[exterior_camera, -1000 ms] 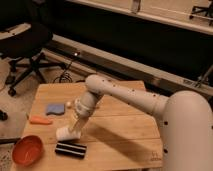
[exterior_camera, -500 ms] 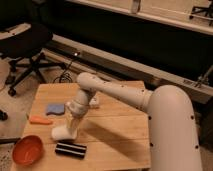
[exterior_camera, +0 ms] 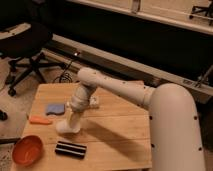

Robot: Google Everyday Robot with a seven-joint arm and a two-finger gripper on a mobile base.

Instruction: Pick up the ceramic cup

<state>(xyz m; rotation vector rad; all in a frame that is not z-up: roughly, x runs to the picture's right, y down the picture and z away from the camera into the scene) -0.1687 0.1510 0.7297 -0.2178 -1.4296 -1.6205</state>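
Note:
My gripper (exterior_camera: 66,126) is at the end of the white arm (exterior_camera: 115,90), over the wooden table (exterior_camera: 115,145) at its left middle. It points down and is well clear of the tabletop. A small white rounded shape sits right at its tip and may be the ceramic cup; I cannot tell it apart from the gripper. Nowhere else on the table does a plain white cup show on its own.
A blue cloth-like item (exterior_camera: 55,109) and an orange stick-like item (exterior_camera: 40,120) lie just left of the gripper. An orange bowl (exterior_camera: 27,150) and a black striped block (exterior_camera: 70,149) sit in front. A small white object (exterior_camera: 94,102) lies behind the arm. An office chair (exterior_camera: 25,45) stands back left.
The arm's end has shifted a little to the left over the table. The other items have not moved.

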